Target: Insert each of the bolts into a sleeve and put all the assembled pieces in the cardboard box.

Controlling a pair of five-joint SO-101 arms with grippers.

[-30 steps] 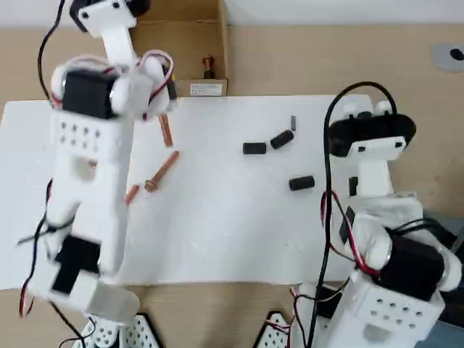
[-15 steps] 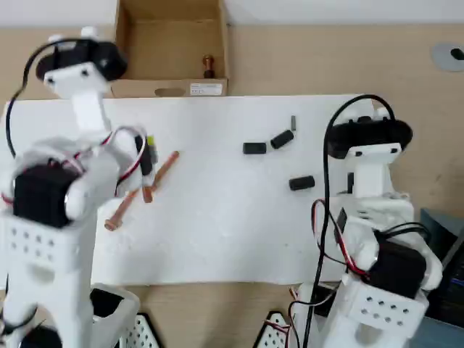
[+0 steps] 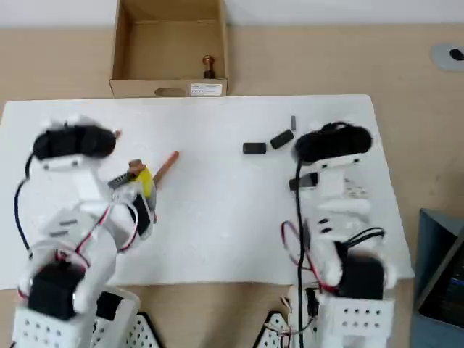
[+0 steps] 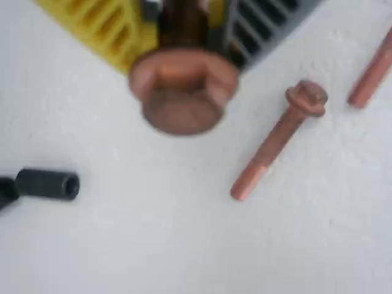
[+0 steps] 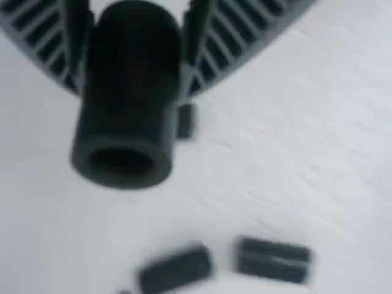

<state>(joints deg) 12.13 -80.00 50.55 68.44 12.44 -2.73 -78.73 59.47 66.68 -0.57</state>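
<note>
Held bolt: a copper-coloured metal bolt [image 4: 184,92] with a wide round head is held up off the mat, its head sticking out of the claw.
Held sleeve: a short black metal sleeve [image 5: 127,122] is held up over the mat too, its open hole facing out.
How they will handle: both are judged to be small, light, hard and stiff, and not easy to break. They are smooth and round – so they may slip or roll if squeezed badly.
Where to hold: the bolt is best held by its thin stem near the head, so the tip is left free. The sleeve is best held round its middle, so the hole is left open.
Left claw: the left claw [image 4: 184,21] is clamped on the bolt's stem, between a yellow finger [image 4: 98,30] and a grey one.
Right claw: the right claw [image 5: 131,37] is clamped on the sleeve's sides.
Spare bolts: a loose copper bolt [image 4: 278,138] is lying flat on the mat, and a second loose bolt [image 4: 373,73] is seen just beside it.
Spare sleeves: a loose black sleeve [image 3: 254,148] and a second loose black sleeve [image 3: 281,138] are lying near each other – close to the right arm.
Mat: everything loose is resting on a white mat [image 3: 232,239].
Box: the brown cardboard box [image 3: 168,88] is set past the far edge of the mat, and one finished piece [image 3: 209,65] is seen inside it.
</note>
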